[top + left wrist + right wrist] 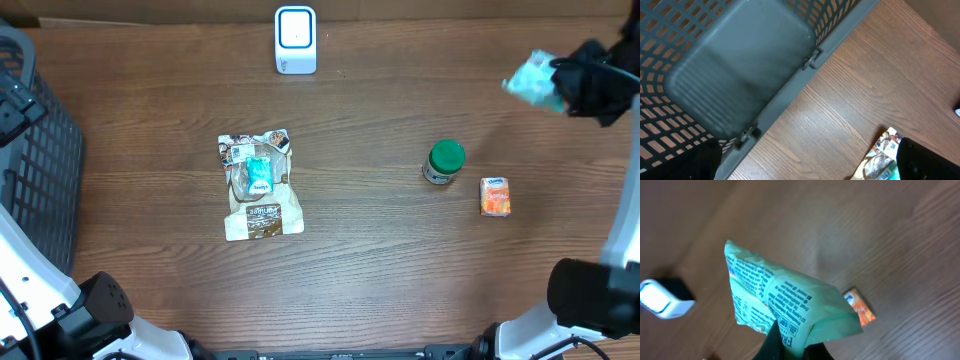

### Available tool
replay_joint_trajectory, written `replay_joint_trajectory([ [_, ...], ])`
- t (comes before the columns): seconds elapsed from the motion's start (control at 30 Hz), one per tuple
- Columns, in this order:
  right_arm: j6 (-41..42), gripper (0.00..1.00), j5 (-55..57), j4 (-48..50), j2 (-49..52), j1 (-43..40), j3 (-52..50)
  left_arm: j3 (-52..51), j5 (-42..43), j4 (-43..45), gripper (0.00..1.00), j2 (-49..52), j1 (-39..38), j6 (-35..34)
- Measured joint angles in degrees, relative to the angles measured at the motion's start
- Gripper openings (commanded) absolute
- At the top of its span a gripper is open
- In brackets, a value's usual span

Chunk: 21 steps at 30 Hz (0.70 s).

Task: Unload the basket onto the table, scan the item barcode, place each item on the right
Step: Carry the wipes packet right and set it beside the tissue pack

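Observation:
My right gripper (792,342) is shut on a pale green printed packet (780,302), pinched at its lower edge and held in the air. The overhead view puts that packet (530,80) at the far right, above the table and well right of the white scanner (295,40) at the back centre. The scanner (662,300) also shows at the left of the right wrist view. No barcode can be made out on the packet's visible face. My left gripper (800,172) is open with nothing between its fingers, beside the grey basket (740,65).
A brown snack bag (258,185) lies mid-table, and its corner (885,155) shows in the left wrist view. A green-lidded jar (443,162) and a small orange box (495,196) sit right of centre. The basket (40,170) fills the left edge.

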Motion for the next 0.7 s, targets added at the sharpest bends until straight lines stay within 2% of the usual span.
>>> replay_joint_trajectory([
  [0.13, -0.04, 0.05, -1.22, 10.36, 0.81, -0.72, -16.2, 0.0, 0.0, 0.0, 1.0, 0.0, 0.0, -0.02],
  [0.27, -0.17, 0.13, -1.46, 20.37, 1.2, -0.7, -30.08, -0.02, 0.0, 0.0, 1.0, 0.0, 0.0, 0.0],
  [0.37, -0.35, 0.17, -1.36, 27.43, 1.25, -0.72, -36.87, -0.02, 0.0, -0.02, 1.0, 0.0, 0.0, 0.0],
  [0.4, -0.31, 0.21, -1.42, 29.46, 1.25, -0.7, -39.08, -0.02, 0.0, 0.02, 1.0, 0.0, 0.0, 0.0],
  [0.47, -0.57, 0.47, -1.38, 31.87, 1.25, -0.7, -42.34, -0.02, 0.0, -0.02, 1.0, 0.0, 0.0, 0.0],
  [0.5, -1.18, 0.55, -1.33, 32.76, 1.25, -0.72, -43.8, -0.02, 0.0, 0.02, 1.0, 0.0, 0.0, 0.0],
  [0.7, -4.52, 0.58, -0.24, 31.91, 1.25, -0.7, -45.75, -0.02, 0.0, 0.02, 1.0, 0.0, 0.0, 0.0],
])
